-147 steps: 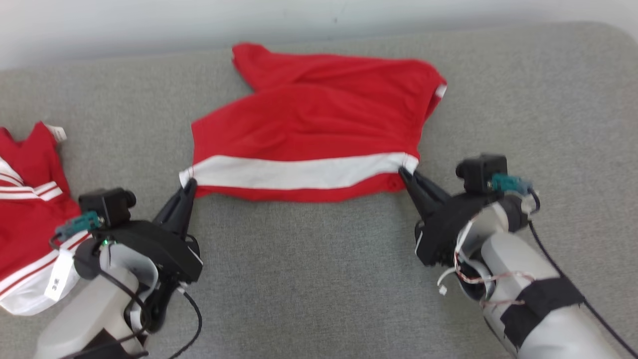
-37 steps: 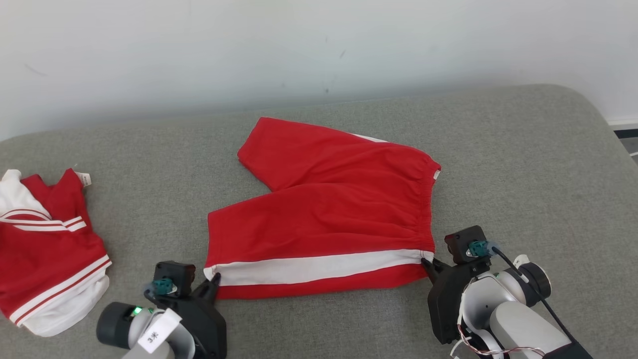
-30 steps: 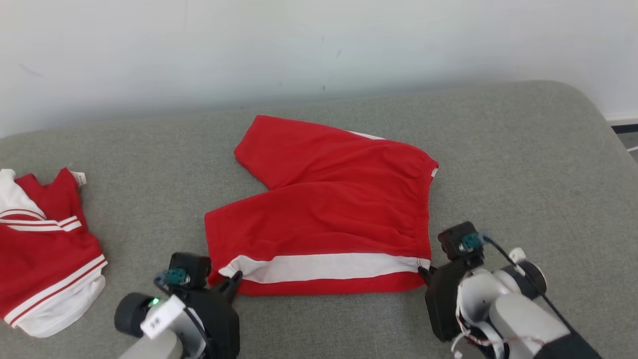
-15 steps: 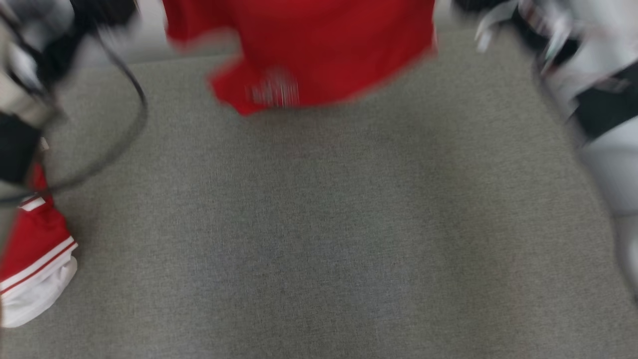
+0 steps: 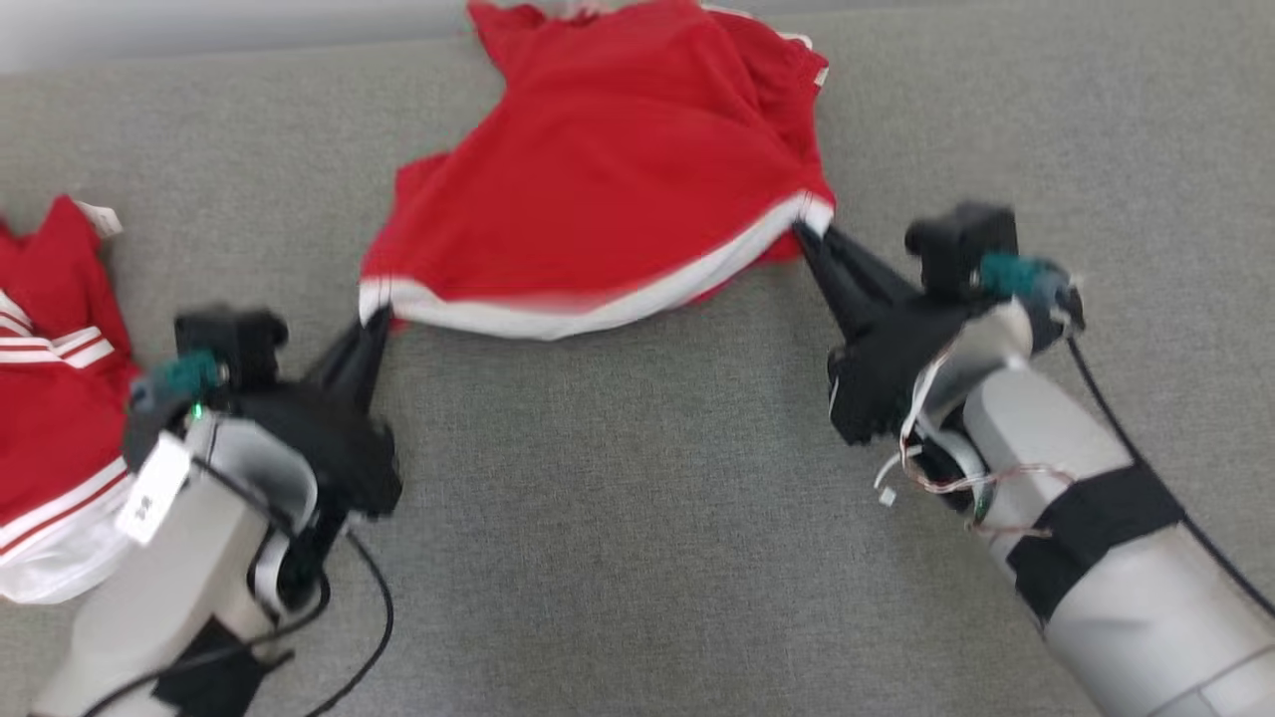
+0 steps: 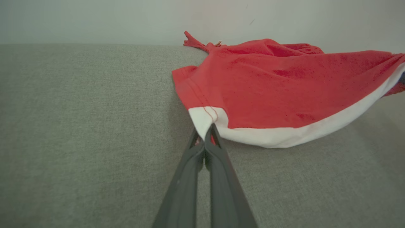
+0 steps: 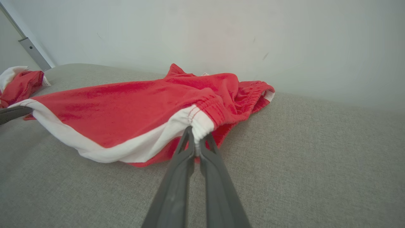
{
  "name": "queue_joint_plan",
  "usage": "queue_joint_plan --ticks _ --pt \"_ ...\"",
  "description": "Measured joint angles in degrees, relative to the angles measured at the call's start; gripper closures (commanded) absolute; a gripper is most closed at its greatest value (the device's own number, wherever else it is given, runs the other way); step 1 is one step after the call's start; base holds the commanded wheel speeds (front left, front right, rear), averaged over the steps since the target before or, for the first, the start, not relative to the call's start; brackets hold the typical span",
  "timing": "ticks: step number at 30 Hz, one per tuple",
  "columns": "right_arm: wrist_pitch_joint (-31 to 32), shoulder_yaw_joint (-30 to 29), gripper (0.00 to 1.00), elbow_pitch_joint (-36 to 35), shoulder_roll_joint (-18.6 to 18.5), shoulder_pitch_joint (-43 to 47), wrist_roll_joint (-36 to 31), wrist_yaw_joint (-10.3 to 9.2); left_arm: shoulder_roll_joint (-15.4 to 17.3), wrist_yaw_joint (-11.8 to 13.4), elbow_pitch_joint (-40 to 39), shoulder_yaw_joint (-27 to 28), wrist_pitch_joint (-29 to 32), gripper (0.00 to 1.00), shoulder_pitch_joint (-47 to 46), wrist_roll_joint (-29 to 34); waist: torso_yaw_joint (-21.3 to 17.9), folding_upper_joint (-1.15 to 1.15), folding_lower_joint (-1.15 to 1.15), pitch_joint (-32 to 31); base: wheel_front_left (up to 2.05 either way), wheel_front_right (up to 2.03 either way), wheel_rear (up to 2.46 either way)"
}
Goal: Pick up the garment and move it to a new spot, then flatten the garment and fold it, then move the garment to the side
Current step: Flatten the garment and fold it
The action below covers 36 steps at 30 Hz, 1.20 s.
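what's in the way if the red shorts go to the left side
A second red and white garment lies on the grey cushion at the robot's left, beyond the left gripper holding the shorts. Nothing else visible there.

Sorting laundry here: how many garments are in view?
2: shorts in the middle; a red-and-white garment at the left edge, partly cropped. Others may lie outside the frame.

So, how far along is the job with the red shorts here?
Done: the red shorts are grasped, with the left tool and right tool each shut on one end of the white stripe. In hand: placing and flattening; the near edge sags between them, and the far part lies bunched on the grey cushion. Left: smoothing, folding, moving aside.
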Motion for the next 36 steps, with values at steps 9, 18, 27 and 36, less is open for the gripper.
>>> queue_joint_plan --ticks 9,18,27,36 --pt "-2.5 1.6 1.00 4.0 -2.0 6.3 0.3 1.48 0.8 -1.4 1.5 -2.5 -0.3 1.00 5.5 0.0 -0.6 -0.01 0.00 -4.4 0.00 0.00 0.00" --pt "1.0 2.8 1.00 7.8 -3.8 11.9 2.8 2.32 -0.2 -1.8 2.3 -3.1 -0.6 1.00 12.5 -2.3 -1.2 -0.01 0.00 -10.1 0.00 0.00 0.00" --pt "2.9 3.4 1.00 9.0 -4.1 20.4 3.8 2.31 -0.3 0.1 2.3 -5.9 -0.2 1.00 19.9 -2.0 -1.1 -0.01 0.00 -16.4 0.00 0.00 0.00" --pt "5.1 3.4 1.00 7.9 -5.7 27.2 5.3 1.42 -0.1 2.4 0.1 -7.0 0.7 1.00 26.7 -2.2 -1.0 -0.02 0.00 -22.2 0.00 0.00 0.00"
